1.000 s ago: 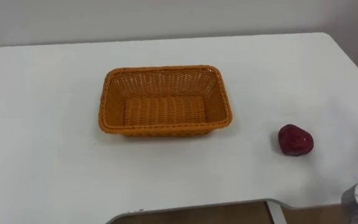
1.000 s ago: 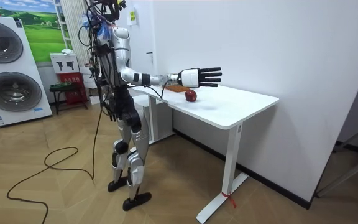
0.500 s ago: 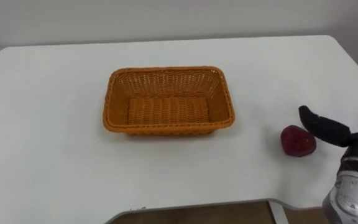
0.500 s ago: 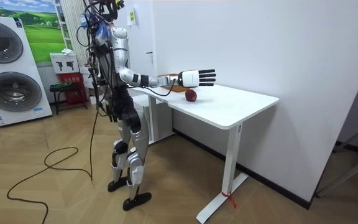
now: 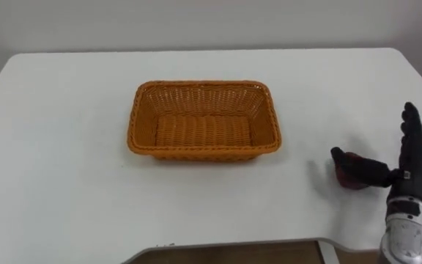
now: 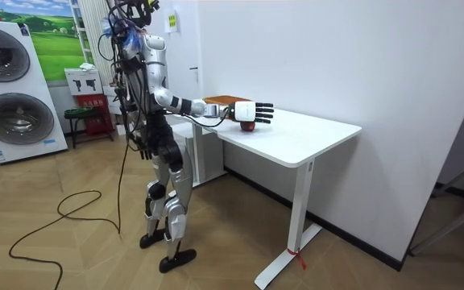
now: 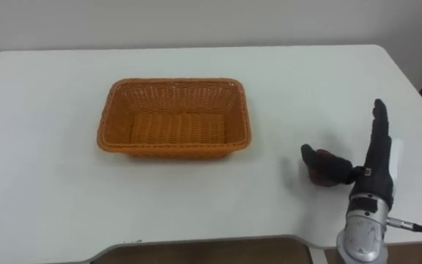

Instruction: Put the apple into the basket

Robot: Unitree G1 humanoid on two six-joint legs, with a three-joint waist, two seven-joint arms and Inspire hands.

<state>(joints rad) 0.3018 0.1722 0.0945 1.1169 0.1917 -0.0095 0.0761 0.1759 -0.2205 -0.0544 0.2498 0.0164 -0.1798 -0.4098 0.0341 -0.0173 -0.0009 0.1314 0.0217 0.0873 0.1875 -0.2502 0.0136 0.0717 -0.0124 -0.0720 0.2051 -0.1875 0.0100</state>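
A dark red apple [image 5: 349, 168] lies on the white table [image 5: 64, 147], right of an orange wicker basket [image 5: 204, 85] that has nothing in it. My right hand [image 5: 414, 173] stands edge-on just right of the apple. Its fingers point straight up and away, and its thumb reaches left across the apple's near side. It is open and not closed round the fruit. The right eye view has the apple [image 7: 324, 166], the hand [image 7: 378, 167] and the basket [image 7: 171, 83] laid out the same way. In the room view my right hand [image 6: 252, 111] hangs over the apple [image 6: 248, 125].
The table's near edge [image 5: 233, 246] runs close below the apple, and its right edge is just beyond my hand. In the room view I stand at the table's side, with a washing machine [image 6: 10, 89] behind me and a white wall [image 6: 337, 56] along the table's far side.
My right hand has come down and leftward to the apple, and its thumb now lies against the fruit. The apple and basket have not moved; the eye view has shifted slightly.
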